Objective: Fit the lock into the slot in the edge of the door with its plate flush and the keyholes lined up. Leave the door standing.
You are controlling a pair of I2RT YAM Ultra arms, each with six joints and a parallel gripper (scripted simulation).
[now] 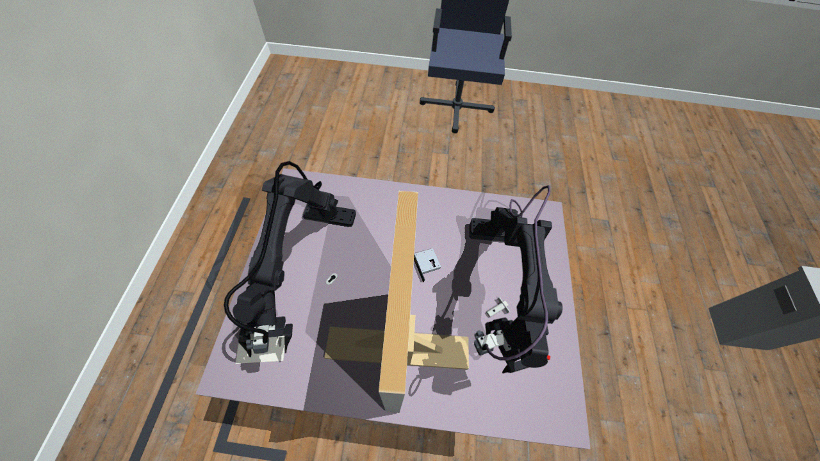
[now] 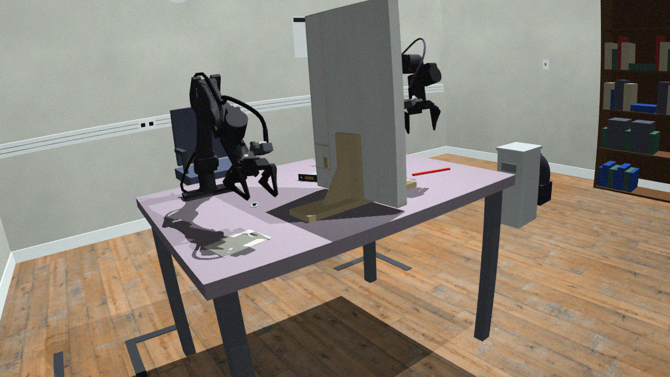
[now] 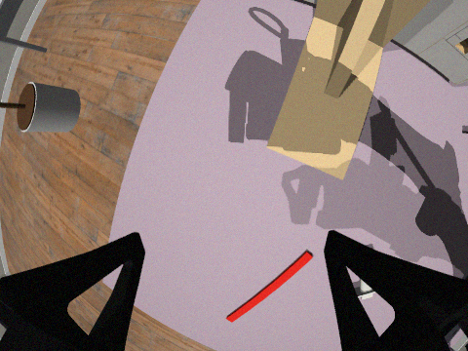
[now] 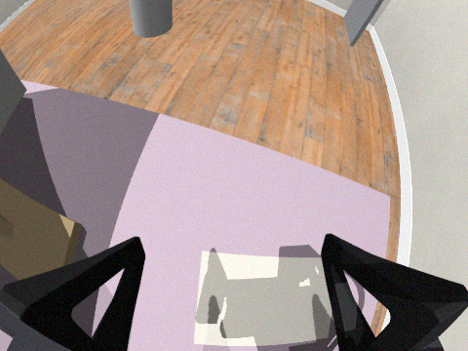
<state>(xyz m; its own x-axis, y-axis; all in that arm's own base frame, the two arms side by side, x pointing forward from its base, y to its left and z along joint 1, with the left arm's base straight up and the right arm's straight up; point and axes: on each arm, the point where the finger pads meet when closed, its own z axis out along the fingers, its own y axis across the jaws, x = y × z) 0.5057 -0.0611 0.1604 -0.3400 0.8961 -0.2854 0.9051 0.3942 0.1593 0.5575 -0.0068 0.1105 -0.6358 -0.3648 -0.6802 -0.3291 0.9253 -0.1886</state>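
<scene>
Lying flat on the desk, lock just beside the standing door; left claw wide open, empty, right claw likewise. Best now: grip the case squarely, keep the plate free, then match keyholes, easing in without nudging the door.

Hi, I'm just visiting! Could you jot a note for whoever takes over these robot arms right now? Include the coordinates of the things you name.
Left gripper [image 1: 500, 347] [image 2: 421, 131] [image 3: 234, 239]: open, nothing held.
Right gripper [image 1: 266, 346] [image 2: 261, 197] [image 4: 233, 239]: open, nothing held, above a pale sheet [image 1: 277, 351] [image 2: 256, 240] [image 4: 253, 263].
Door [image 1: 399, 286] [image 2: 356, 70] [image 3: 434, 46] [image 4: 7, 93]: standing on the table.
Lock [image 1: 426, 260] [image 2: 308, 177]: on the table beside the door, on the left arm's side.
Done: door upright; lock not fitted.
Left: pick up the lock, fit it into the edge slot, plate flush, keyholes aligned, door left standing.
</scene>
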